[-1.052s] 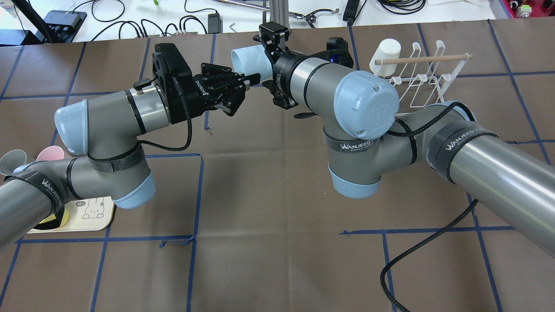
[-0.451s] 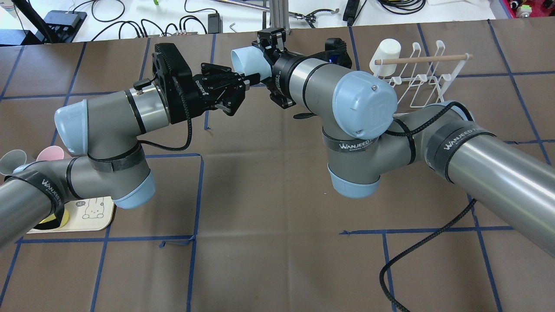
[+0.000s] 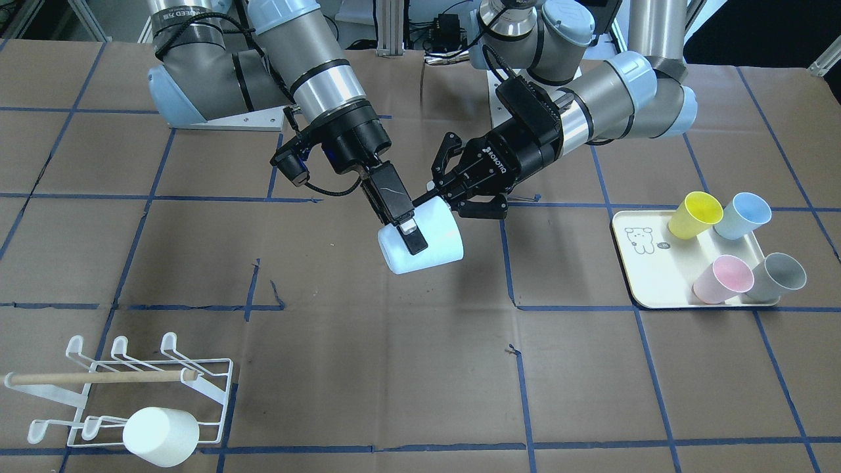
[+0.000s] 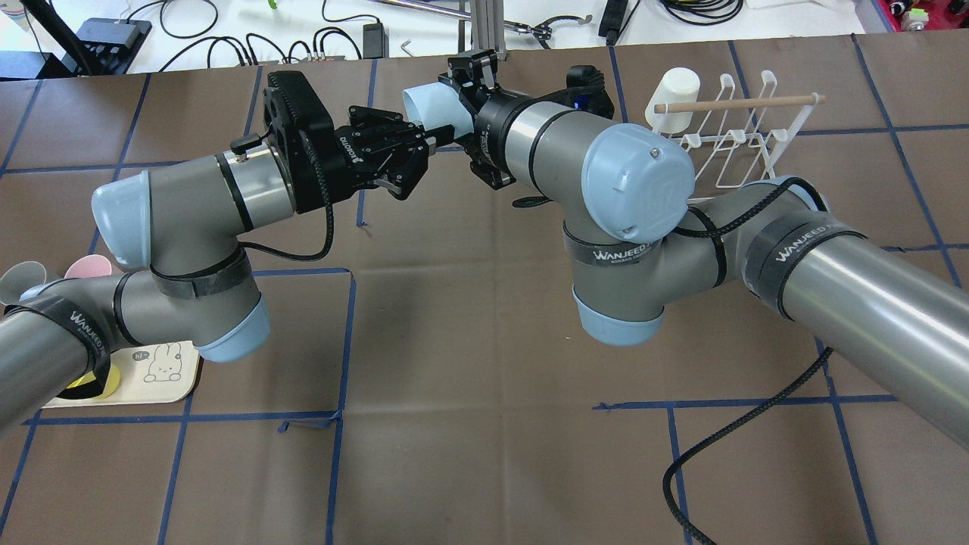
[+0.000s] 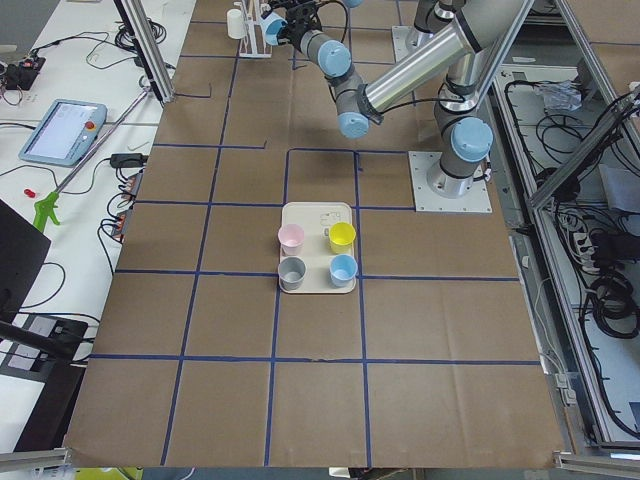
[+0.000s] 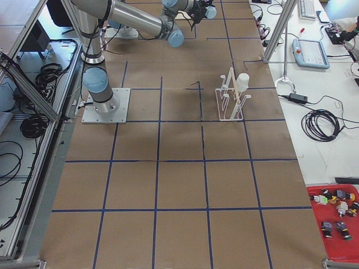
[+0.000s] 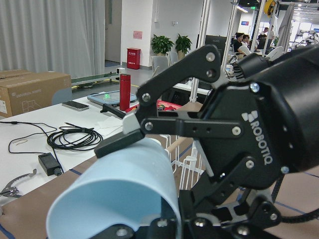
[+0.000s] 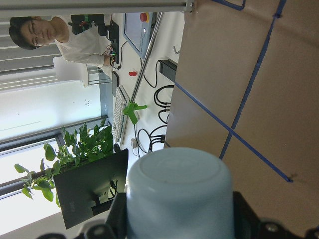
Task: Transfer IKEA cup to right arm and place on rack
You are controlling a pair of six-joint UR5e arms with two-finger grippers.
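Note:
The pale blue IKEA cup hangs in the air over the table's middle, lying on its side. My right gripper is shut on the cup across its body, one long finger lying over the cup wall. The right wrist view shows the cup's base between the jaws. My left gripper is nearly shut at the cup's mouth, fingers pinching the rim, as the left wrist view shows. The white wire rack with the wooden dowel stands at the table's far right side from the robot.
A white cup hangs on the rack's end prong. A cream tray on the robot's left holds yellow, blue, pink and grey cups. Both arms meet above the table centre. Cables lie beyond the far edge.
My left gripper has stayed in place, nearly shut on the cup's rim. The right gripper keeps hold of the cup and has barely shifted.

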